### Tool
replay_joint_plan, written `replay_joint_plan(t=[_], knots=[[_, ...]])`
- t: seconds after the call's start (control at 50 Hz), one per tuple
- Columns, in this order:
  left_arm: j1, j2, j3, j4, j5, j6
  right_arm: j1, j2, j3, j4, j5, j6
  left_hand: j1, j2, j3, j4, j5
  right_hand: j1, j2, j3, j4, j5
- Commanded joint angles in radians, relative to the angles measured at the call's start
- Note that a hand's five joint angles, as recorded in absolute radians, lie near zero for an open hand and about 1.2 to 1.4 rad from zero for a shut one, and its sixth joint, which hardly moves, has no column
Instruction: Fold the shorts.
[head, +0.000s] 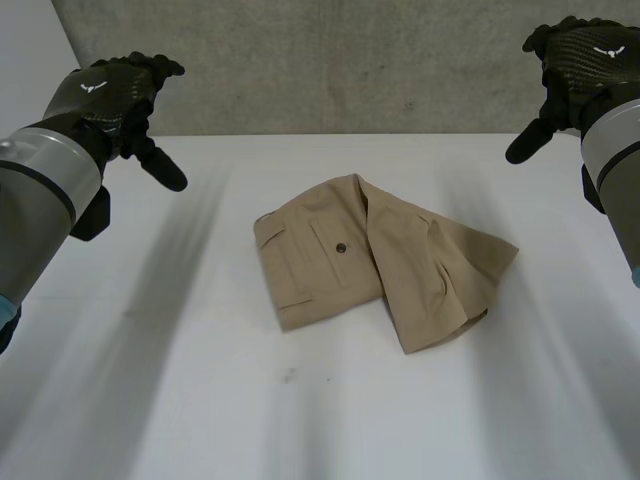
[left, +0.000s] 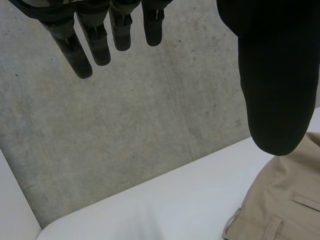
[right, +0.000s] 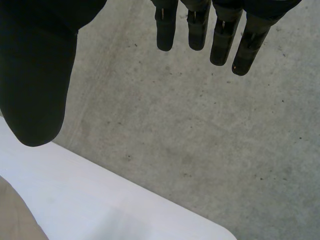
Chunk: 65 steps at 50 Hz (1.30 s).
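**A:** We've got the khaki shorts (head: 380, 260) lying mid-table on the white table (head: 150, 400). One leg is lapped across the other, and the back pocket and its button (head: 341, 247) face up.

**B:** We'd call that soft, light cotton. It should drape and sag as soon as we lift it, it isn't slippery, and there's nothing to break. The pocket seams and hems look like the firmest parts.

**A:** So where do we take hold?

**B:** At the outer edges, we think: the corner by the pocket on our left, and the hem corner of the upper leg on our right. We should pinch through both layers, or the top one may slide off.

**A:** Hands now. Our left hand (head: 115, 95) hangs above the table's far left, well apart from the cloth. Its fingers (left: 95, 45) are straight and loose, with nothing in them.

**B:** Our right hand (head: 575, 60) is up at the far right, fingers (right: 220, 35) extended and empty too. The grey wall (head: 350, 60) is behind both.

**A:** We judge one fold is roughly in, and the wrinkled overlap wants squaring.
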Motion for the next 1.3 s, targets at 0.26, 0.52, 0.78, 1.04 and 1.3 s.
replay_joint_plan(t=[0.26, 0.52, 0.78, 1.04, 1.3], knots=[[-0.128, -0.100, -0.092, -0.007, 0.066, 0.018, -0.002, 0.000, 0.044, 0.002, -0.199, -0.194, 0.175, 0.171, 0.135, 0.142, 0.124, -0.034, -0.053, -0.036, -0.060, -0.069], [-0.236, -0.423, -0.055, 0.095, 0.087, 0.038, 0.002, 0.031, 0.066, 0.002, -0.202, -0.231, 0.345, 0.341, 0.305, 0.312, 0.295, -0.034, -0.053, -0.036, -0.060, -0.069], [-0.248, -0.568, 0.042, 0.146, 0.070, 0.147, 0.002, 0.066, 0.078, 0.000, -0.202, -0.258, 0.439, 0.435, 0.399, 0.406, 0.389, -0.034, -0.053, -0.036, -0.060, -0.069], [-0.254, -0.588, 0.063, 0.263, -0.008, 0.231, 0.001, 0.072, 0.080, -0.012, -0.202, -0.283, 1.226, 1.222, 1.186, 1.193, 1.175, -0.034, -0.053, -0.036, -0.060, -0.069], [-0.155, -0.402, 0.013, 0.255, 0.088, 0.130, -0.004, 0.071, 0.080, -0.010, -0.202, -0.283, 1.226, 1.222, 1.186, 1.193, 1.175, -0.034, -0.053, -0.036, -0.060, -0.069]])
